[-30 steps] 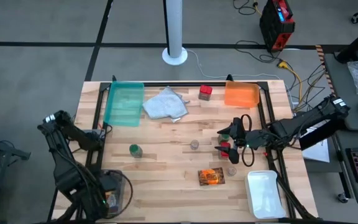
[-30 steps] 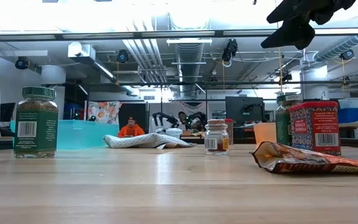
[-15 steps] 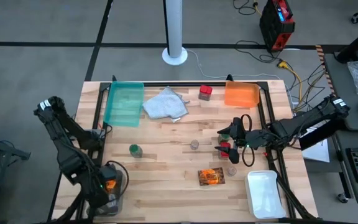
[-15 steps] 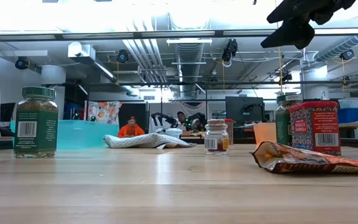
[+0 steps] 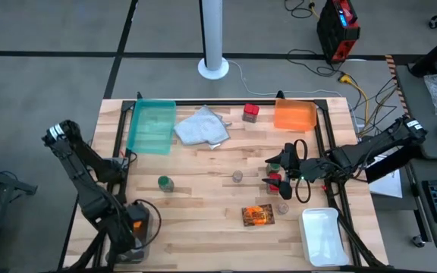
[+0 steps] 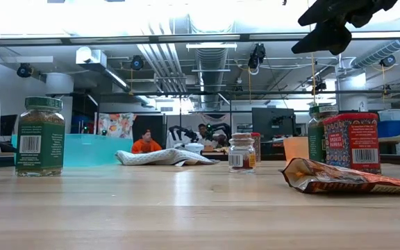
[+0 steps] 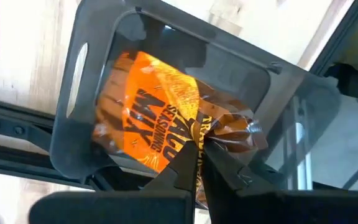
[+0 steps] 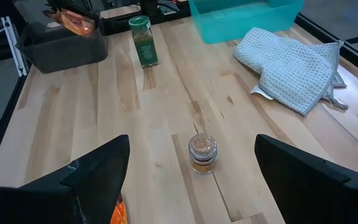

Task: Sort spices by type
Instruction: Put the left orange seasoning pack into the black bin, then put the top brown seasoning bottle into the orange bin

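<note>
My left gripper (image 5: 131, 226) stands over a dark grey tray (image 5: 149, 216) at the table's near left corner, shut on an orange shiny packet (image 7: 148, 118). My right gripper (image 5: 281, 171) hangs open above the table's right part, over a green-capped jar (image 5: 275, 162) and a red box (image 5: 273, 182), with nothing between its fingers. Standing on the wood are another green-capped jar (image 5: 163, 183), a tiny grey jar (image 5: 237, 176), a second tiny jar (image 5: 283, 207) and a red box (image 5: 250, 113) at the far edge. A second orange packet (image 5: 258, 215) lies flat. My left gripper pinches the packet's crumpled, gathered end (image 7: 232, 132) between its two fingers, which come from above and point down. The packet hangs below the fingers inside the dark tray (image 7: 79, 81). Whether its lower end touches the tray's floor cannot be told.
A teal tray (image 5: 152, 125), a pale grey cloth (image 5: 202, 127) and an orange tray (image 5: 294, 116) lie along the far edge. A white tray (image 5: 322, 235) sits at the near right corner. Bare wood spreads across the middle and near side of the table.
My left gripper has gone down toward the dark tray at the near left corner, still shut on the orange packet, which has gone down into the tray with it.
</note>
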Robot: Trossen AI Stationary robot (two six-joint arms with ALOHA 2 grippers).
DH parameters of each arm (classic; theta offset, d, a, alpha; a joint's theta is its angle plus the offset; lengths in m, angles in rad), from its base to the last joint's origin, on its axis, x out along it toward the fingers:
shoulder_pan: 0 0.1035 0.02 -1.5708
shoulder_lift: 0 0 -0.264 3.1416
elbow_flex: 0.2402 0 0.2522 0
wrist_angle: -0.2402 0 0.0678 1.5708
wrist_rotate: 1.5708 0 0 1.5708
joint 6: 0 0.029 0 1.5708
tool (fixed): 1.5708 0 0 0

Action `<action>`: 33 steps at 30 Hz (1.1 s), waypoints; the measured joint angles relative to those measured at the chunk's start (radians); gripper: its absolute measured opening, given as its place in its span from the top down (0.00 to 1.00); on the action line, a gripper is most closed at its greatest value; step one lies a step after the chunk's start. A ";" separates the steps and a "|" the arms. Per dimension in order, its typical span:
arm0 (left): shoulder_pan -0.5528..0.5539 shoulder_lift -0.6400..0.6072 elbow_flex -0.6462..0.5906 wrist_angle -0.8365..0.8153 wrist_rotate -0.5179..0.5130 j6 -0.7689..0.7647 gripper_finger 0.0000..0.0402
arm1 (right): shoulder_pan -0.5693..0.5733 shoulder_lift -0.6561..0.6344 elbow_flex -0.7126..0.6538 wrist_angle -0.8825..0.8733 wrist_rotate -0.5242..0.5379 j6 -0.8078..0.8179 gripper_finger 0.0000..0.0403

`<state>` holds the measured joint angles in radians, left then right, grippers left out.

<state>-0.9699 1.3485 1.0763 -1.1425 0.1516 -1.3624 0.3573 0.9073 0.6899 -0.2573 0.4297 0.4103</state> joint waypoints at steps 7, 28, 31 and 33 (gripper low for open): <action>0.000 0.035 0.000 -0.002 -0.002 0.009 0.95 | 0.000 0.000 0.000 0.000 0.000 -0.001 0.16; 0.012 0.043 0.247 -0.021 -0.823 0.219 0.81 | -0.029 0.000 0.000 0.020 0.097 0.042 0.16; 0.033 0.042 0.283 0.017 -0.964 0.490 0.81 | -0.060 0.014 0.004 0.047 0.097 0.040 0.16; 0.058 0.037 0.283 0.010 -0.972 0.631 0.81 | -0.083 0.043 0.020 0.051 0.097 0.036 0.16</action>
<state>-0.9122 1.3850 1.3592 -1.1320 -0.8203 -0.7317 0.2739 0.9508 0.7102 -0.2068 0.5266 0.4461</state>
